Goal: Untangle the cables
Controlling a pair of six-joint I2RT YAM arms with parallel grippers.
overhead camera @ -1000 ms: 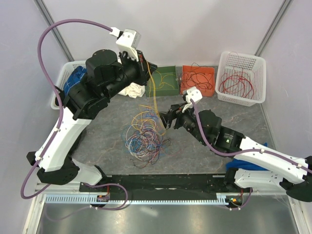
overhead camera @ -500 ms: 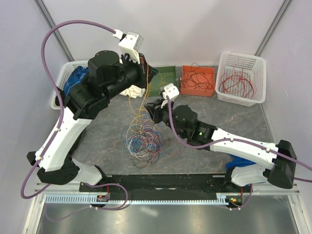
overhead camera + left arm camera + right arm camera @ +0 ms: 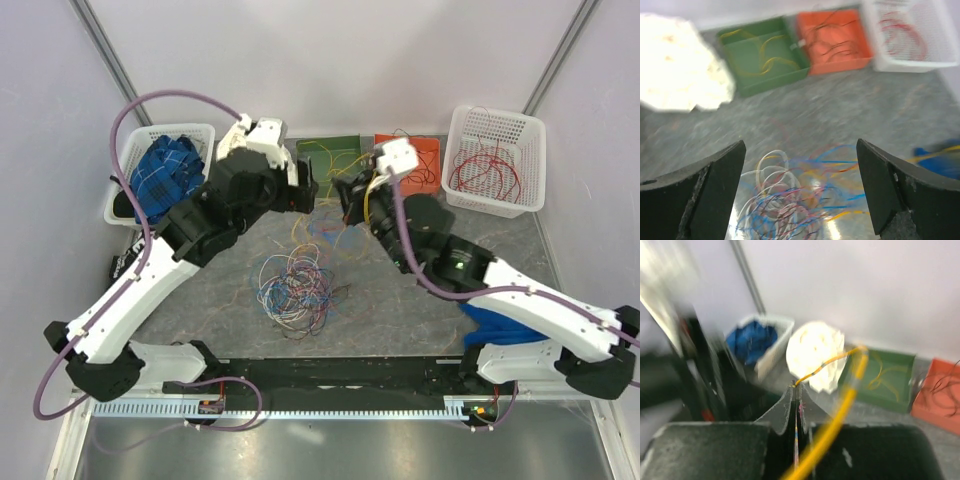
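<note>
While unclear from above | wrist view: right claw (image 3: 796, 390) pinches yellow cable (image 3: 847, 395)

You are looking down on a grey marbled table (image 3: 215, 305); pale walls (image 3: 400, 60) are enclosing it, metal posts (image 3: 105, 60) rising at its far corners.

blocked: cables (image 3: 295, 285) heaped mid-table; trays (image 3: 340, 170) along far edge | free: bare table (image 3: 390, 305) right of heap
</note>
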